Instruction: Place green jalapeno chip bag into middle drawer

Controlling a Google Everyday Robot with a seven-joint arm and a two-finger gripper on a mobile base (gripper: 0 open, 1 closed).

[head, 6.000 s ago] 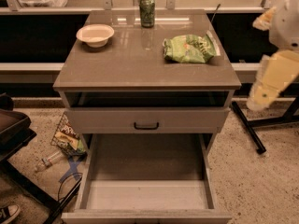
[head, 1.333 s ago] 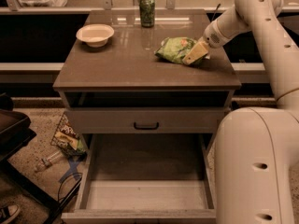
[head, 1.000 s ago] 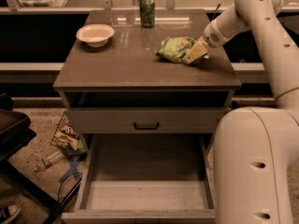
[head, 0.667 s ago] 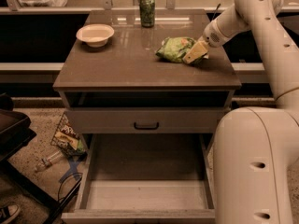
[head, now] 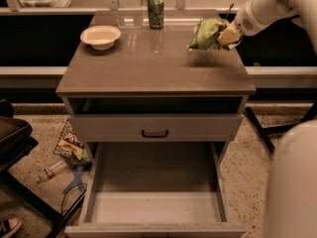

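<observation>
Now: Bag Held High, Drawer Open Below

The gripper hung over the right rear of the brown cabinet top. Its fingers were clamped on one edge of the crumpled light-green foil chip bag, which dangled just to the claw's left, clear of the surface with a shadow beneath it. Well below the claw and nearer the camera lay the wide, shallow grey open drawer, its floor bare. A grey drawer front with a black bar handle sat between them. Doing this step well likely meant keeping a firm grip, clearing the cabinet's front edge before descending, and releasing low over the drawer floor.
</observation>
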